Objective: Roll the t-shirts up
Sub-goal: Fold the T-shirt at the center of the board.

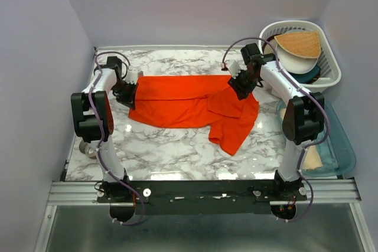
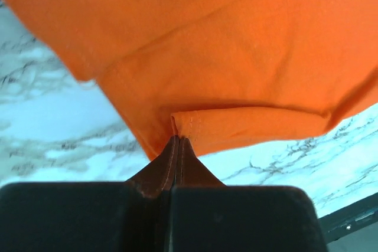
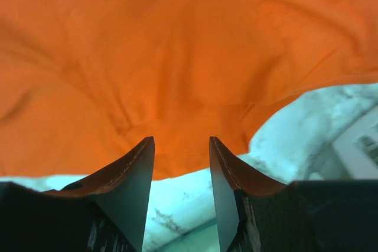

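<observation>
The orange-red t-shirt [image 1: 177, 105] lay on the marble table [image 1: 171, 154] as a folded band — its right end rumpled, spilling toward the near edge. The left gripper [image 2: 177, 141] pinched its left hem, fully closed; the right gripper [image 3: 182, 146] stood parted at the right end, holding nothing.

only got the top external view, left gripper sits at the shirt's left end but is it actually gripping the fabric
Observer: Yes. The left wrist view shows the left gripper shut, with the t-shirt hem puckered right at its tips.
Operator: and the right one, closed too
Observer: No. The right gripper is open; orange fabric fills the view ahead of it, nothing is clamped, and bare table shows in the gap.
</observation>
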Tool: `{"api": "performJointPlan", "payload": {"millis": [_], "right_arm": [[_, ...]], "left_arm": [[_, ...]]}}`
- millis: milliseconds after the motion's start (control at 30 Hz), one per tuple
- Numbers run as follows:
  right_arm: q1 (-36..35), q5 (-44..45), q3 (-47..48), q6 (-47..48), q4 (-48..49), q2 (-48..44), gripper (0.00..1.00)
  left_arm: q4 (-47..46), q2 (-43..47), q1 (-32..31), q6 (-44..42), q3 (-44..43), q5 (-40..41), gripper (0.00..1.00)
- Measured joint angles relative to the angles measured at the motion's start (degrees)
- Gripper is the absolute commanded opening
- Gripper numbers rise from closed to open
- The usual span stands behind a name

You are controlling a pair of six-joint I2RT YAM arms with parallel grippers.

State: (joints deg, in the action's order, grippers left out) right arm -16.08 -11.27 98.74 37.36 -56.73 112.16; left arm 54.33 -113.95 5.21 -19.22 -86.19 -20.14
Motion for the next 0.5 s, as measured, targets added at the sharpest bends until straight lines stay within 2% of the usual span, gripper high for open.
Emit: {"api": "performJointPlan", "payload": {"millis": [200,500], "right_arm": [[-0.09,-2.14,-11.08,3.26,-0.15,-6.60,0.50],[-0.46,-6.05,-16.59,7.87,0.20,-11.65,0.48]], "left_arm": [[0.44,7.65,1.25,0.46,4.61,0.24,0.00],[-0.02,11.63,1.57,0.68,15.74,0.26,0.00]]}}
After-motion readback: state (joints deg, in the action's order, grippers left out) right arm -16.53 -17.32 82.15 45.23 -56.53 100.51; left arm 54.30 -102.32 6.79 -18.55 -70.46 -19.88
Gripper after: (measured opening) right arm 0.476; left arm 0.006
